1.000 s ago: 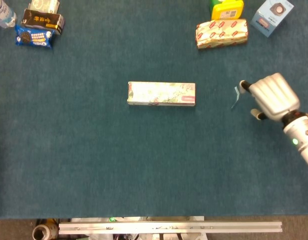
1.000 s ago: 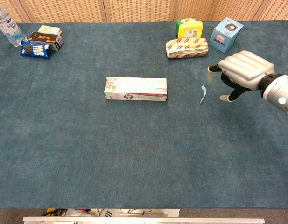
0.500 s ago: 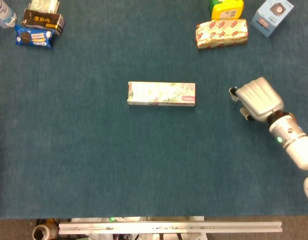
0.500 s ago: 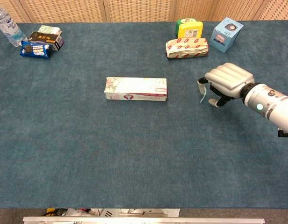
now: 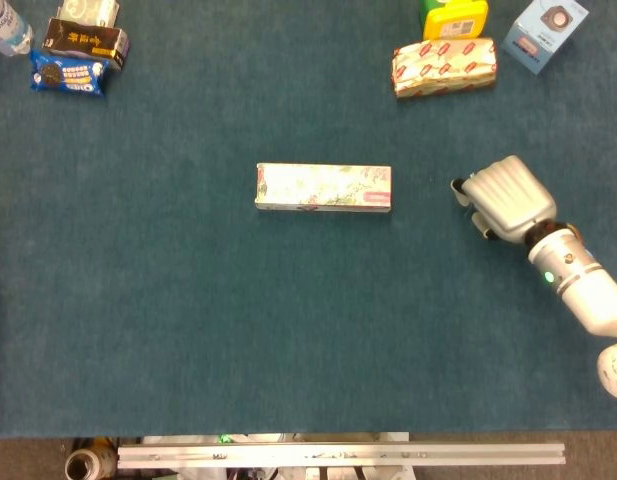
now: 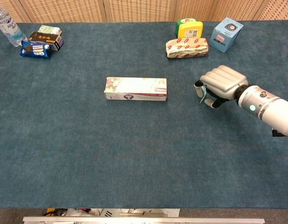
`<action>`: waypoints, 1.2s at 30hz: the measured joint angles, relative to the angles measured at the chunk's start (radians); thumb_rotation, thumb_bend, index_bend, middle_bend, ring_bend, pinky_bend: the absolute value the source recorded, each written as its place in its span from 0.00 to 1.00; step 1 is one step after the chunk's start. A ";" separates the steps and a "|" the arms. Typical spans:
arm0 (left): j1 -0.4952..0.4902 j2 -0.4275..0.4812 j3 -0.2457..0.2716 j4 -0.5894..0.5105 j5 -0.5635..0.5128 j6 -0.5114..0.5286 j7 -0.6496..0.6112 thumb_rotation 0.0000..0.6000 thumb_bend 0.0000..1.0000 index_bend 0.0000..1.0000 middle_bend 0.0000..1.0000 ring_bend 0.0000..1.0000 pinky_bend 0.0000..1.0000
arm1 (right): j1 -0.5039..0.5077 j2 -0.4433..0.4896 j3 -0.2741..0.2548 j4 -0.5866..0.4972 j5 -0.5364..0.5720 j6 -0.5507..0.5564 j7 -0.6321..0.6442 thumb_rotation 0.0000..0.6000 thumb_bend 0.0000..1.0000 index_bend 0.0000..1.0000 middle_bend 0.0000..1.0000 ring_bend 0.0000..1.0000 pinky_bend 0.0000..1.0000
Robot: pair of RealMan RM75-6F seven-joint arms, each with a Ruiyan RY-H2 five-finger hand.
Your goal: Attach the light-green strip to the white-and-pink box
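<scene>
1. The light-green strip (image 6: pixel 202 94) hangs from the right hand (image 6: pixel 219 84), pinched at the fingertips, well to the right of the white-and-pink box (image 6: pixel 136 88) in the middle of the blue table (image 6: pixel 134 154).
2. The strip is thin and floppy. It could slip out, or fold and stick to the fingers, if the hand moves fast.
3. The chest view shows the strip. In the head view the hand (image 5: pixel 503 195) seems to hide it.
4. No left hand shows.

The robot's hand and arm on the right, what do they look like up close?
The right hand is silvery grey, with ribbed, segmented fingers tipped in dark and pale pads. Behind it comes a dark wrist ring, then a smooth white tube-shaped forearm carrying a small glowing green light.
</scene>
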 measured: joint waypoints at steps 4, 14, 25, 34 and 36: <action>-0.001 -0.002 0.000 0.003 0.002 -0.002 -0.001 1.00 0.29 0.07 0.32 0.33 0.32 | 0.004 -0.007 -0.003 0.010 0.010 -0.001 -0.001 1.00 0.34 0.49 0.90 1.00 1.00; 0.005 -0.002 -0.001 0.010 -0.003 -0.002 -0.007 1.00 0.29 0.07 0.32 0.33 0.32 | 0.011 -0.028 -0.008 0.039 0.023 0.002 0.009 1.00 0.35 0.54 0.90 1.00 1.00; 0.009 -0.001 -0.001 0.011 -0.001 0.000 -0.009 1.00 0.29 0.07 0.32 0.33 0.31 | 0.012 -0.047 -0.014 0.062 0.021 0.015 0.017 1.00 0.40 0.60 0.90 1.00 1.00; 0.012 -0.001 0.000 0.013 -0.001 0.001 -0.011 1.00 0.29 0.07 0.32 0.33 0.31 | 0.010 -0.053 -0.014 0.063 0.031 0.024 0.012 1.00 0.42 0.63 0.90 1.00 1.00; 0.013 0.000 -0.001 0.014 -0.003 0.001 -0.012 1.00 0.29 0.07 0.32 0.33 0.31 | 0.009 -0.053 -0.012 0.060 0.026 0.029 0.022 1.00 0.42 0.64 0.90 1.00 1.00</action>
